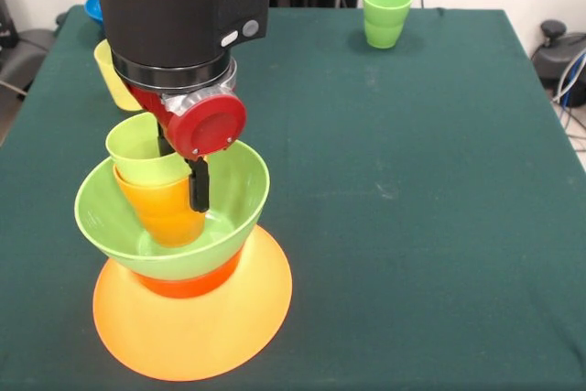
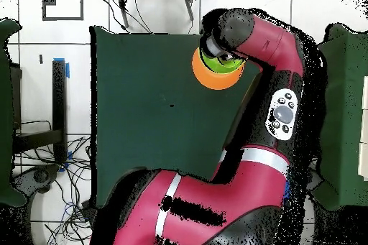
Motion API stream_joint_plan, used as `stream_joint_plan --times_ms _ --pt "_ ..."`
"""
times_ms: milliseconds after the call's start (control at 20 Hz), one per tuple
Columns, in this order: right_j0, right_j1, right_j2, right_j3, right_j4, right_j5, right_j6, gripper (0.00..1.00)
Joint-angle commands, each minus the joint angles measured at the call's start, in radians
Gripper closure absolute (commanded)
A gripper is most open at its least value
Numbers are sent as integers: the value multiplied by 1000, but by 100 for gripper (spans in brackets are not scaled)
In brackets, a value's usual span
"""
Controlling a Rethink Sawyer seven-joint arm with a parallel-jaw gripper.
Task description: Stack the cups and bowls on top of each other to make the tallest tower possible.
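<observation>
While the arm hangs low over the stack, the green surface lies wide open on the whole picture-right side of the front view, nothing on it but one lime green cup standing upright near the far edge. The tower sits close to the near edge on the picture-left. Its base is the big orange plate, flat on the cloth. On that sits a small orange-red bowl, and on that the lime green bowl, mouth up. Two bowls in the stack, then! Inside the green bowl stands an orange cup with a pale green cup nested in its mouth, the pair leaning a little. The hand reaches into the green bowl just beside the two cups; one dark finger shows against the orange cup, and whether it is clamped or apart I cannot tell. Behind the arm, a yellow cup peeks out, and a blue bowl sits at the far picture-left corner. Four cups seen, three bowls seen. From overhead, the arm covers most of the stack; only part of the orange plate and a slice of green show, close to the surface's edge.
</observation>
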Motion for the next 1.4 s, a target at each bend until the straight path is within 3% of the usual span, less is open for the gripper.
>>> stream_joint_plan --times_ms 50,900,1250,1400 --pt "23 -16 73 35 3 84 82 0" --pt "9 -95 54 42 -19 194 29 0" --pt "-3 -152 54 97 -26 226 1 0" --pt "-11 -192 56 169 -31 201 -23 0"
